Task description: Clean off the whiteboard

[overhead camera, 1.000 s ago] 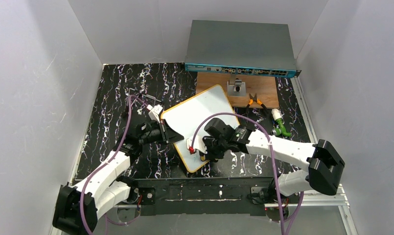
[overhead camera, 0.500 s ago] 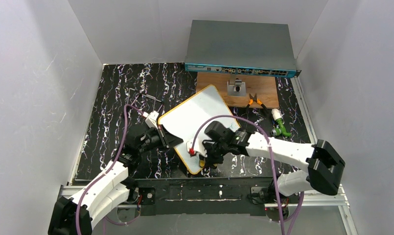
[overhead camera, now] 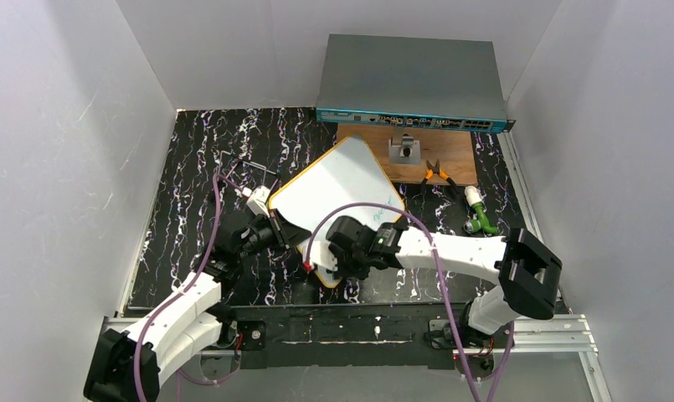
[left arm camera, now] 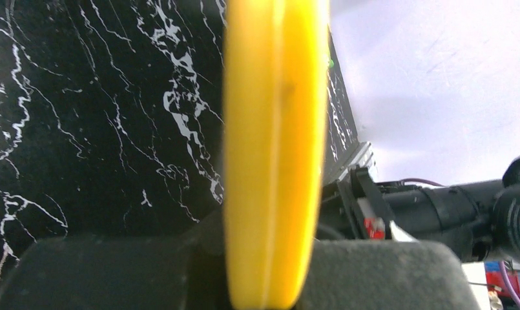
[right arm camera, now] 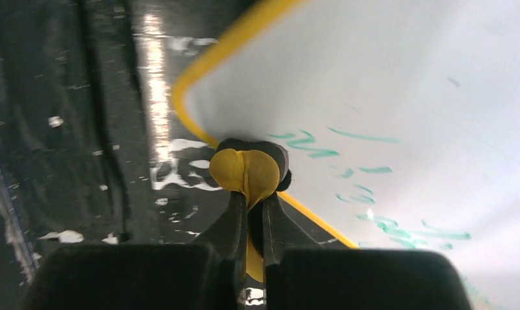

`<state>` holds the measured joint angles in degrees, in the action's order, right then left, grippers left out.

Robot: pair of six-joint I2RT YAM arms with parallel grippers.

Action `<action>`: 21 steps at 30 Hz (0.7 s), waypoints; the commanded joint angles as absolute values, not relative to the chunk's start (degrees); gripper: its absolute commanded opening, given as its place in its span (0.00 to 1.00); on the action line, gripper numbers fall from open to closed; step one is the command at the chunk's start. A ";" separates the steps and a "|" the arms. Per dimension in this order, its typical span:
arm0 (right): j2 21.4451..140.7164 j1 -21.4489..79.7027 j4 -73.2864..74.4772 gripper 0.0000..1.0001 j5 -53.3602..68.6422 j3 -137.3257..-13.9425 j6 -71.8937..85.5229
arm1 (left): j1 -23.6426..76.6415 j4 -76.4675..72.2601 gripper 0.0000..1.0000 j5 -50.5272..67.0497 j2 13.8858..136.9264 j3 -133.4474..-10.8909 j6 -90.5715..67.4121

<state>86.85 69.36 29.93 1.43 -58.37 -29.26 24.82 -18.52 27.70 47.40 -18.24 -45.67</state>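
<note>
The whiteboard (overhead camera: pixel 337 193) lies tilted on the black marbled table, white with a thin orange-yellow rim. Green handwriting (right arm camera: pixel 367 169) crosses its near part. My left gripper (overhead camera: pixel 276 230) is shut on the board's left edge; in the left wrist view the yellow rim (left arm camera: pixel 273 129) runs upright between my left gripper's (left arm camera: pixel 273 255) jaws. My right gripper (overhead camera: pixel 340 261) is over the board's near corner, shut on a small yellow eraser pad (right arm camera: pixel 247 169) with a black underside. The pad touches the board right at the rim, just left of the green lines. The whiteboard (right arm camera: pixel 386 77) fills the right of the right wrist view.
A grey network switch (overhead camera: pixel 413 79) stands at the back. In front of it is a brown wooden board (overhead camera: pixel 446 155) with a metal block (overhead camera: pixel 404 149) and orange-handled pliers (overhead camera: pixel 436 173). A green and white connector (overhead camera: pixel 478 213) lies at right, a white plug (overhead camera: pixel 256 198) at left.
The whiteboard has turned and shifted left, its far corner swinging toward the back. My right gripper has slid left with the eraser pad to the near corner. My left gripper keeps its hold.
</note>
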 commanded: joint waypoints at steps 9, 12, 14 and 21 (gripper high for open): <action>87.91 64.55 24.36 0.01 0.45 -62.50 -25.13 | 25.23 -21.24 0.00 30.57 48.96 -18.50 -48.24; 87.48 69.25 25.75 0.01 4.40 -62.92 -26.11 | 25.22 -21.14 0.00 30.21 48.61 -18.21 -48.30; 88.18 71.33 26.65 0.01 6.16 -64.05 -25.69 | 25.22 -20.82 0.00 30.10 48.38 -18.28 -48.35; 91.91 65.70 25.35 0.01 1.21 -66.68 -22.70 | 25.23 -19.79 0.00 30.27 46.71 -18.00 -48.00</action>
<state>89.69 70.61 30.28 1.02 -64.07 -25.21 24.40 -19.27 26.57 48.62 -18.22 -46.39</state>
